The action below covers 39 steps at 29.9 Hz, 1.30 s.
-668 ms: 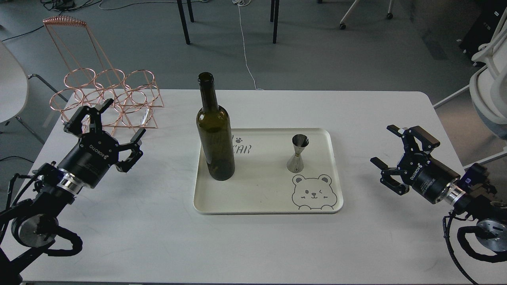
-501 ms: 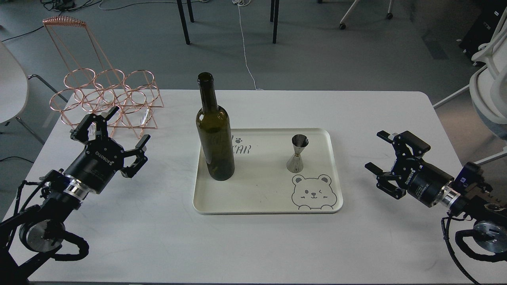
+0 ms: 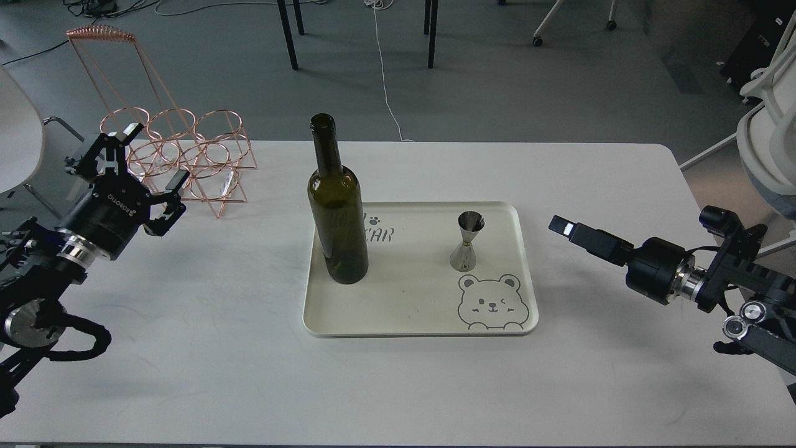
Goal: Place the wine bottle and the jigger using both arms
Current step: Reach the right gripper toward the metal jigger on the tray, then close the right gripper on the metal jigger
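Observation:
The wine bottle (image 3: 337, 218) stands upright at the left end of the cream tray (image 3: 410, 328). The jigger (image 3: 467, 241) stands upright on the tray's right half, above the bear drawing. My left gripper (image 3: 144, 160) is open and empty at the table's left, just in front of the copper rack and well left of the bottle. My right gripper (image 3: 561, 226) is at the right, a little beyond the tray's right edge, pointing towards the jigger. It is seen edge-on as one dark bar, so its fingers cannot be told apart. It holds nothing that I can see.
A copper wire bottle rack (image 3: 180, 155) stands at the back left of the white table (image 3: 249, 373). A white chair (image 3: 768, 149) stands off the right edge and another chair (image 3: 15, 137) off the left edge.

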Each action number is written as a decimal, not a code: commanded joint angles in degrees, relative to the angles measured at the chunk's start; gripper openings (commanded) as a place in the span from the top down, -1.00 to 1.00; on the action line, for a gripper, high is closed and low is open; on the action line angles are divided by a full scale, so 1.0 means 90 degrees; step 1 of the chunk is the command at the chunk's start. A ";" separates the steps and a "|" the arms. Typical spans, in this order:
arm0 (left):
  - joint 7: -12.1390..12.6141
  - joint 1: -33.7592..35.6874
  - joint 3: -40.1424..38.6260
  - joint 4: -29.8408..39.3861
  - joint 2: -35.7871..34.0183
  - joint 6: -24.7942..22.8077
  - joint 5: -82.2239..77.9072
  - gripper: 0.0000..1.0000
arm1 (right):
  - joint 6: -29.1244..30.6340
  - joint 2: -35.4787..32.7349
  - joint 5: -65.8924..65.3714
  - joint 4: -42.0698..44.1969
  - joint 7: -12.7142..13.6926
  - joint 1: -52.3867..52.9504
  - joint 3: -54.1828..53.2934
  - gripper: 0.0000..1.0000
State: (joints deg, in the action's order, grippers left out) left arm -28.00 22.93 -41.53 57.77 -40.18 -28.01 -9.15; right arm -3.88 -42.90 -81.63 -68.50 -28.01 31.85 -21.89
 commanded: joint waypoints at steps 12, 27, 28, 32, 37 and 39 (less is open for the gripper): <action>0.0000 -0.0067 0.0025 0.0076 0.0031 0.0001 0.0021 -0.96 | -0.2680 0.2430 -0.2648 0.2667 0.0001 0.0933 0.1143 -0.99; 0.0000 -0.0116 -0.0004 0.0076 -0.0008 0.0001 0.0031 -0.96 | -0.2680 0.3614 -0.2747 0.3646 0.0001 0.1217 0.1553 -0.54; 0.0000 -0.0116 -0.0004 0.0076 -0.0008 0.0001 0.0031 -0.96 | -0.2680 0.3624 -0.2737 0.3656 0.0001 0.1217 0.1534 -0.18; 0.0000 -0.0116 -0.0004 0.0076 -0.0008 0.0001 0.0031 -0.96 | -0.2680 0.3575 -0.2737 0.3665 0.0001 0.1236 0.1534 0.54; 0.0000 -0.0116 -0.0004 0.0076 -0.0008 0.0001 0.0021 -0.96 | -0.2680 0.3478 -0.2679 0.3656 0.0001 0.1246 0.1475 0.74; 0.0000 -0.0116 -0.0004 0.0076 -0.0008 0.0001 0.0011 -0.96 | -0.2680 0.3400 -0.2639 0.3607 0.0001 0.1256 0.1456 0.76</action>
State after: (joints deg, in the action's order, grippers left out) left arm -28.00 21.88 -41.57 58.44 -40.26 -28.00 -8.90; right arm -28.02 -11.40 -105.83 -35.57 -28.00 43.03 -8.52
